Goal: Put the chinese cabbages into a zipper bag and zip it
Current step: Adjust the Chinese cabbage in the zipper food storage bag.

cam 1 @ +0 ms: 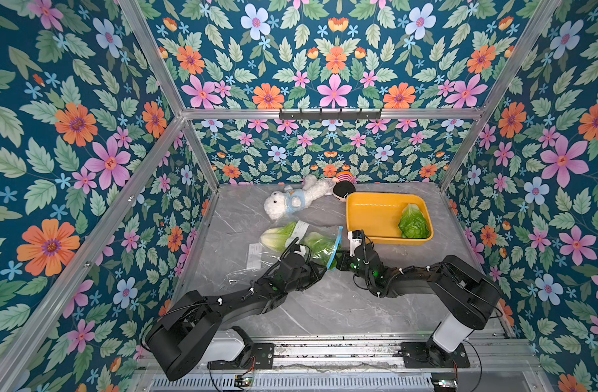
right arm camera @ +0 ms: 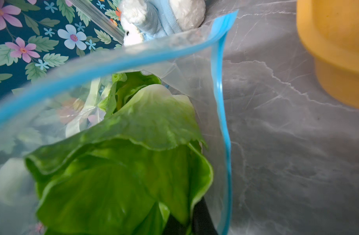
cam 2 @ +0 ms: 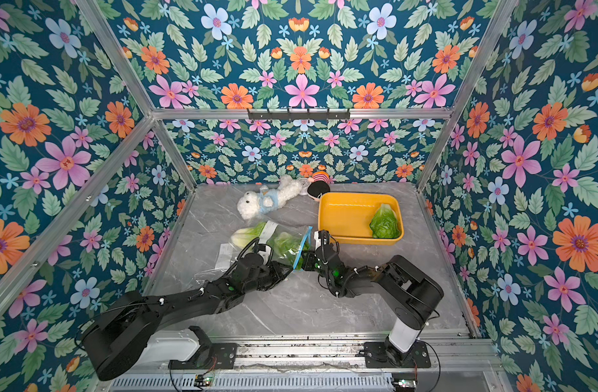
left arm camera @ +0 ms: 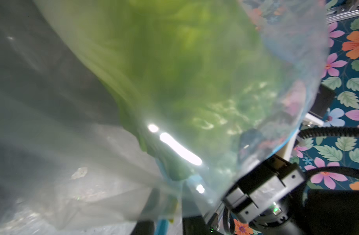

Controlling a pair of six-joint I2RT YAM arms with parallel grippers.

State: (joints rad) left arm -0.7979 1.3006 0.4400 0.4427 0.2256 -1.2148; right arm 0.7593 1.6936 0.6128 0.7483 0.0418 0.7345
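The clear zipper bag (cam 1: 304, 237) (cam 2: 284, 239) with a blue zip strip (right arm camera: 219, 81) lies mid-table, its mouth raised and facing the right arm. Two chinese cabbages (cam 1: 280, 236) (cam 1: 321, 246) are inside it, and their green leaves (right arm camera: 133, 173) fill the mouth. A third cabbage (cam 1: 413, 222) (cam 2: 385, 222) lies in the yellow tray (cam 1: 368, 210). My left gripper (cam 1: 319, 269) (left arm camera: 168, 225) is closing on the bag's blue rim at the near corner of the mouth. My right gripper (cam 1: 336, 263) (right arm camera: 191, 223) is inside the mouth, shut on a cabbage leaf.
A white plush toy (cam 1: 290, 200) and a dark-haired doll (cam 1: 343, 188) lie at the back of the table. Loose clear plastic (cam 1: 253, 261) lies flat beside the left arm. The tray's wall (right arm camera: 337, 50) stands close to the right of the bag. Floral walls enclose the table.
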